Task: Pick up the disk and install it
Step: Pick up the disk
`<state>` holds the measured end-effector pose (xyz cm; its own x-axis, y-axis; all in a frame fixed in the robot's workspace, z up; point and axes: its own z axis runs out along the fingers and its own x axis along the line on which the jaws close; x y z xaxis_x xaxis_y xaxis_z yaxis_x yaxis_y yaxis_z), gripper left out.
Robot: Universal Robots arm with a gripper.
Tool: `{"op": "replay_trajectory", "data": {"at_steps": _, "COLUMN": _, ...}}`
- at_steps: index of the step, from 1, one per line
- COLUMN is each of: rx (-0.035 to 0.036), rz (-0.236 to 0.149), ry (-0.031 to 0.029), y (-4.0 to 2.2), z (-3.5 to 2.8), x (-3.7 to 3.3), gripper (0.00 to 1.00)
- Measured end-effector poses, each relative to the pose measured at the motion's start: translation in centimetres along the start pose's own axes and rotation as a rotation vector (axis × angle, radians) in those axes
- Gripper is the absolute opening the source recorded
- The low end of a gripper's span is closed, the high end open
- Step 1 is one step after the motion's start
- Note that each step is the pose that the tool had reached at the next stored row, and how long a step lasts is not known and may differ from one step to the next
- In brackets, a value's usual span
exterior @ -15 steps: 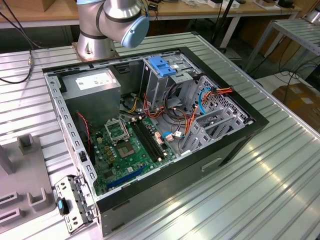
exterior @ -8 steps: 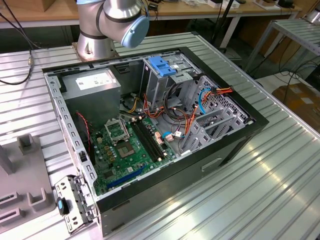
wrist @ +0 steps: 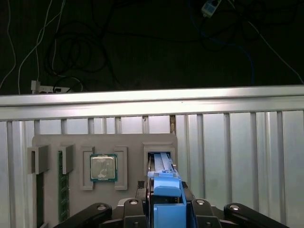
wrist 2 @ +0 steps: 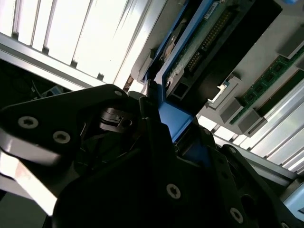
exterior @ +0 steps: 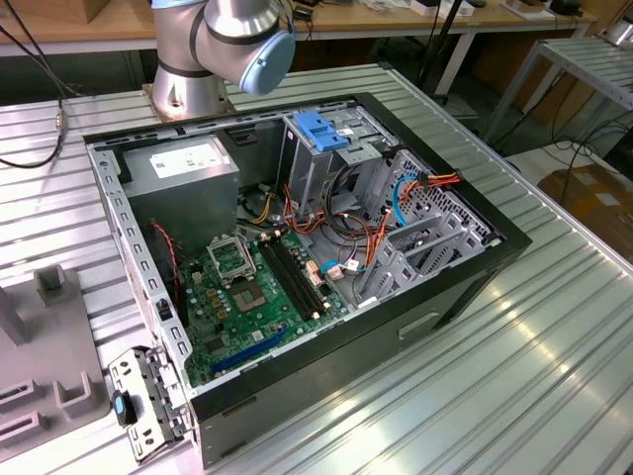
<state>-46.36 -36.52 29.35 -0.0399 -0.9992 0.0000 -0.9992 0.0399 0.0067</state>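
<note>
Fingers (wrist 2: 153, 126) tight on the disk (wrist 2: 216, 50), its blue rail edge-on between them.

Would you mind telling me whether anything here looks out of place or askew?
Nothing looks damaged or spilled. A metal bracket with a blue clip is swung open outward at the open computer case's corner, at the exterior view's lower left. The disk stands straight in its grey fixture.
</note>
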Motion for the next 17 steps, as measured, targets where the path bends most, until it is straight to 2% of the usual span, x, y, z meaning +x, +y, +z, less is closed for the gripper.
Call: {"op": "replay_trajectory", "data": {"at_steps": 17, "rx": -0.0001, "rz": 0.015, "ry": 0.0, "y": 0.0, "z": 0.0, "x": 0.0, "gripper": 0.37}}
